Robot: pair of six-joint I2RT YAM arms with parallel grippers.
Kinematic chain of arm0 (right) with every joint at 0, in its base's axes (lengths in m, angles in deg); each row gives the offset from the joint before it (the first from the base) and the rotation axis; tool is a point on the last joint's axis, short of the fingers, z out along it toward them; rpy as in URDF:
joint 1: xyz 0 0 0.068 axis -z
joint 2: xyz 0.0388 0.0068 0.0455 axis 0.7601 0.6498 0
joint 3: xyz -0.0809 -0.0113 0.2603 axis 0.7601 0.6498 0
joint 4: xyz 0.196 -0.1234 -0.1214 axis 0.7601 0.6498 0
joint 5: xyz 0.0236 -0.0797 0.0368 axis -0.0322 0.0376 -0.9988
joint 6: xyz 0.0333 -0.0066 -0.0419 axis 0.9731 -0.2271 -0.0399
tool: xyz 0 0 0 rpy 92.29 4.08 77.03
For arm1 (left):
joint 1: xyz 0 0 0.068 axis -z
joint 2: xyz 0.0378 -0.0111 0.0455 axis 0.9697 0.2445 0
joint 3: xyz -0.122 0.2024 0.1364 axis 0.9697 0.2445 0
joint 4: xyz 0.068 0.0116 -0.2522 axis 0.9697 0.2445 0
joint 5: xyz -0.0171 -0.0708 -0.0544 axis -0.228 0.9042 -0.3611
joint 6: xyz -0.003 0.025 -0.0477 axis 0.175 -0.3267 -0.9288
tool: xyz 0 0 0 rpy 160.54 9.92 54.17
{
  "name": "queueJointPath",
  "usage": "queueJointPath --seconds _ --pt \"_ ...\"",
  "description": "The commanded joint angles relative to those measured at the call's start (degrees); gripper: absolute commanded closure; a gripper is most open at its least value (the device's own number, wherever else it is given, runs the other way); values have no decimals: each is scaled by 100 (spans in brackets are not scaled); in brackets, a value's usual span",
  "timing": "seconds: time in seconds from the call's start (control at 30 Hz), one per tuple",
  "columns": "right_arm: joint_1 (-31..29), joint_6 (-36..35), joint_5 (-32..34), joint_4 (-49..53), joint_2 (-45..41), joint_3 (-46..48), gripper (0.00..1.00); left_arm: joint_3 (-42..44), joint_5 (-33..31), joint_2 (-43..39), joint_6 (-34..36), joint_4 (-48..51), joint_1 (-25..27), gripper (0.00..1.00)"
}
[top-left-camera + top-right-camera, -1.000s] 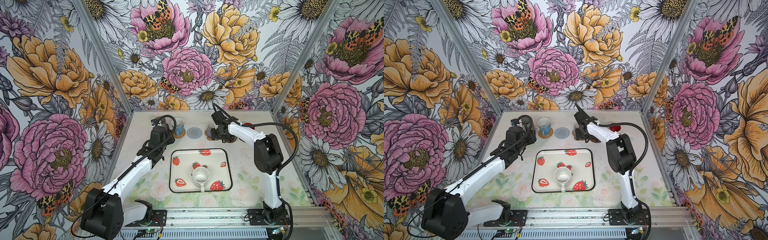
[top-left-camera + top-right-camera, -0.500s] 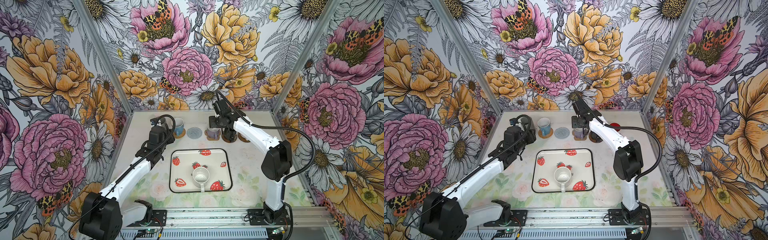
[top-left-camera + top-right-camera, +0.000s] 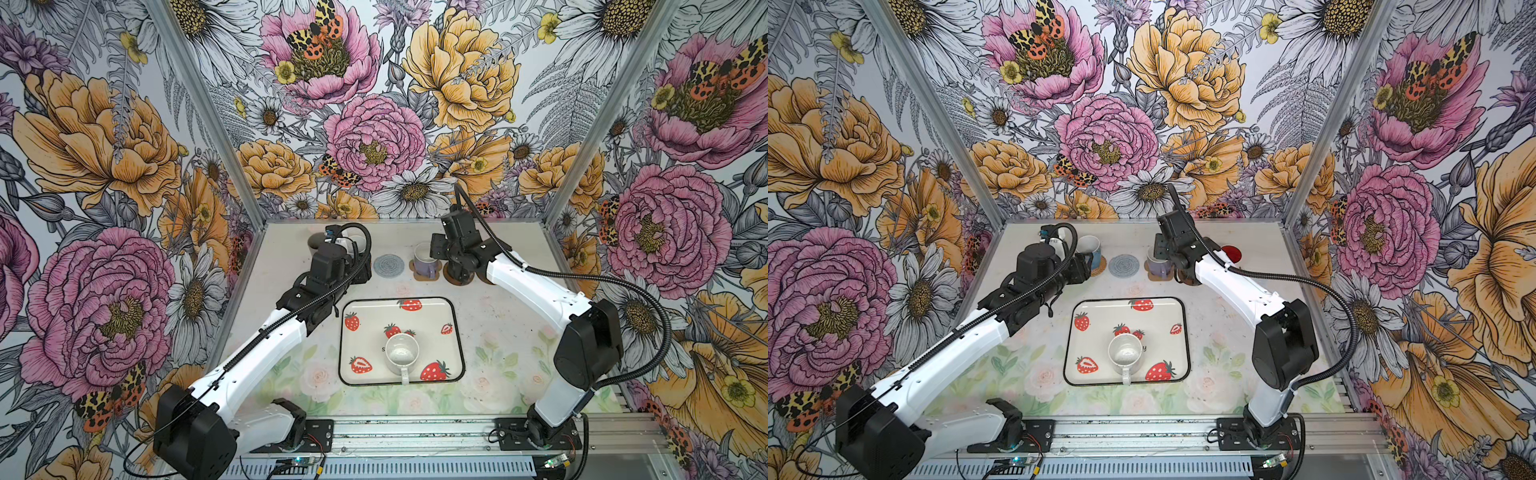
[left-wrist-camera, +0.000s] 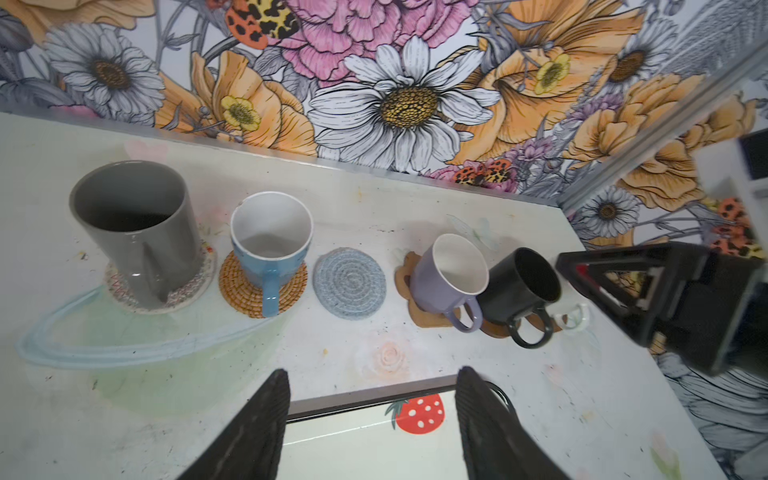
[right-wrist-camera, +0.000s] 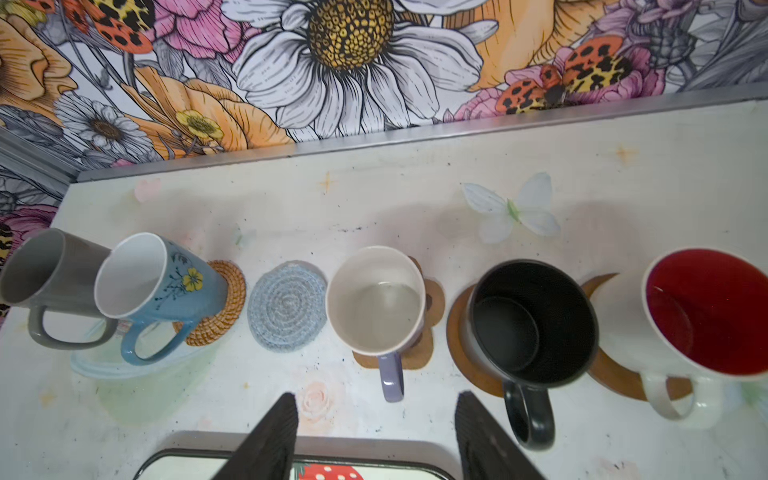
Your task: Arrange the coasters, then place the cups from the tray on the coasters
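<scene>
Pale table (image 3: 1217, 332): lilac mug (image 5: 376, 303) is sitting on paw coaster (image 5: 422, 353). Right gripper (image 5: 377, 398), beside it a second ago, is backing off, spread and empty. Left gripper (image 4: 374, 371) is moving right, unclenched. White mug (image 3: 401, 353) is waiting on tray (image 3: 436, 353).

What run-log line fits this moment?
white cup: on tray | grey woven coaster: bare | left end effector: open | right end effector: open

On the desk (image 3: 498, 332), a row from 9 to 3 o'clock: grey mug (image 4: 137, 232) on clear patterned round coaster (image 4: 195, 286), light-blue mug (image 4: 270, 245) on woven rattan round coaster (image 4: 237, 286), grey woven round coaster (image 4: 349, 282), lilac mug (image 4: 449, 278) on brown paw-shaped coaster (image 4: 404, 274), black mug (image 5: 532, 320) on plain brown disc coaster (image 5: 461, 357), red-lined white mug (image 5: 706, 311) on second brown disc coaster (image 5: 611, 374). At 6 o'clock of the row, all-white mug (image 3: 401, 353) in cream strawberry-print tray (image 3: 436, 353).
</scene>
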Motion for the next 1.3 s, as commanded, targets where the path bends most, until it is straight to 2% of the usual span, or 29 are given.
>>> queueJointPath --seconds 0.0,0.23,0.37,0.43,0.67,0.97,1.27 --pt "66 132 188 -819 -652 359 37 -428 393 82 394 987 370 35" --pt "182 120 197 -932 -1042 787 36 -1150 181 484 440 2384 1509 34" --pt "209 115 250 -1054 -1185 988 29 -1663 -280 913 308 3676 2072 32" --pt "242 106 234 -1077 -1205 1033 29 -1725 -196 1017 165 3961 2242 32" --pt "320 101 241 -1138 -1234 1159 27 -1503 598 1024 -125 4235 2926 31" --pt "420 149 83 -1183 -1084 1170 27 -1138 927 962 -808 4536 3583 31" --pt "454 156 50 -1217 -1075 1222 27 -984 1348 1313 -1080 4531 4228 31"
